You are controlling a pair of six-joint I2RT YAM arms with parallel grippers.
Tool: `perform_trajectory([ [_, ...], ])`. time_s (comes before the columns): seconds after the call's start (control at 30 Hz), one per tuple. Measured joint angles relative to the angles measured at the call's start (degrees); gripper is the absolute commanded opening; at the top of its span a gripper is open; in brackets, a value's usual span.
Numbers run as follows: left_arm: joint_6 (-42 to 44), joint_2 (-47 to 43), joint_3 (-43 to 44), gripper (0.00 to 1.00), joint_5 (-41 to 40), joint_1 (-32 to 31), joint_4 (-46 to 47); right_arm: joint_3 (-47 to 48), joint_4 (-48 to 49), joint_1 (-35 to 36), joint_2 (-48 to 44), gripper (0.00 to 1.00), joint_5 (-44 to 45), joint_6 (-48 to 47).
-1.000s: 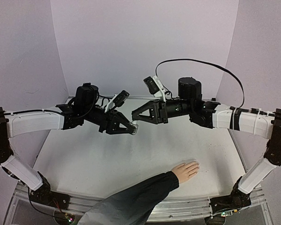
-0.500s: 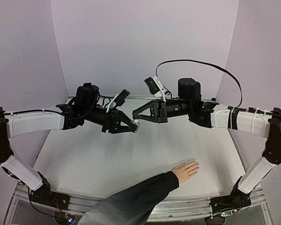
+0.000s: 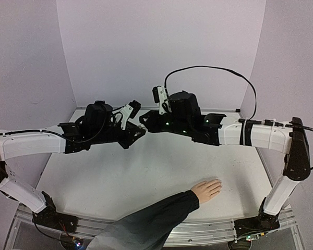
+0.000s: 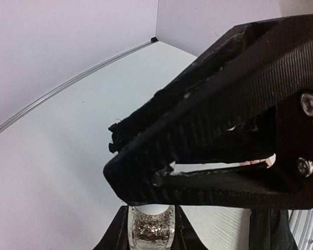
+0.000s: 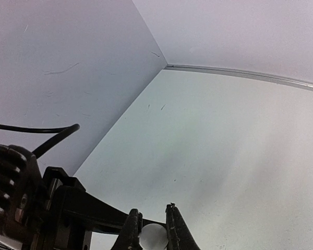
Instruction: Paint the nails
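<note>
Judged from how things lie, the job is at its opening stage: the polish is being dealt with in mid-air and no nail shows any colour that can be made out. The left hand (image 4: pixel 150 219) is closed on a small clear glass bottle (image 4: pixel 152 232) with straight, smooth walls and a coarse silvery glitter fill, and holds it above the worktop (image 3: pixel 120 177), a matt white surface with faint scuffs. Just right of it, the right hand (image 5: pixel 152 216) meets it tip to tip. Its ribbed black fingers (image 4: pixel 208 130) are drawn nearly together, pinching what looks like the bottle's round white cap (image 5: pixel 153 237). Whether the cap is loosened cannot be told. Farther right and nearer the arm bases, well apart from both arms, the pale skin-coloured hand (image 3: pixel 206 188) lies flat on the worktop with its fingers stretched out, its long black sleeve (image 3: pixel 146 219) soft and creased. The nails (image 3: pixel 218 183) at its fingertips are too small to judge, so every nail is probably left to do.
</note>
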Motion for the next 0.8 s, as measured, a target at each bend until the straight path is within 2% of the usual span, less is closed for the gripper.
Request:
perform_trajectory([
  [0.07, 0.7, 0.2, 0.0, 0.00, -0.3, -0.1, 0.0, 0.3, -0.8, 0.3, 0.2, 0.00, 1.3, -0.1],
  [0.1, 1.0, 0.2, 0.0, 0.00, -0.4, -0.1, 0.0, 0.5, -1.0, 0.3, 0.2, 0.09, 1.2, -0.3],
  [0.17, 1.9, 0.2, 0.0, 0.00, -0.5, -0.1, 0.0, 0.7, -1.4, 0.1, 0.2, 0.40, 0.2, -1.2],
  [0.2, 2.2, 0.2, 0.0, 0.00, -0.5, -0.1, 0.0, 0.8, -1.6, -0.2, 0.2, 0.50, -0.7, -1.5],
  [0.3, 2.7, 0.0, -0.4, 0.00, -2.7, 1.2, 0.0, 0.8, -3.5, -2.1, 0.0, 0.69, -7.8, -3.0],
  [0.33, 3.0, -0.1, -0.8, 0.00, -2.8, 1.8, 0.0, 0.6, -4.1, -2.9, -0.1, 0.72, -11.4, -3.8],
  [0.4, 3.5, -0.6, -1.6, 0.00, -2.7, 2.7, -0.5, -0.3, -4.7, -4.5, -0.8, 0.75, -16.4, -4.3],
  [0.53, 4.8, -1.6, -2.6, 0.00, -0.3, 2.7, -1.1, -2.4, -6.6, -8.4, -2.9, 0.74, -24.4, -7.3],
  [0.8, 7.8, -1.9, -2.6, 0.00, 8.1, 2.6, -1.4, -2.3, -9.0, -9.3, -3.0, 0.57, -33.4, -11.2],
])
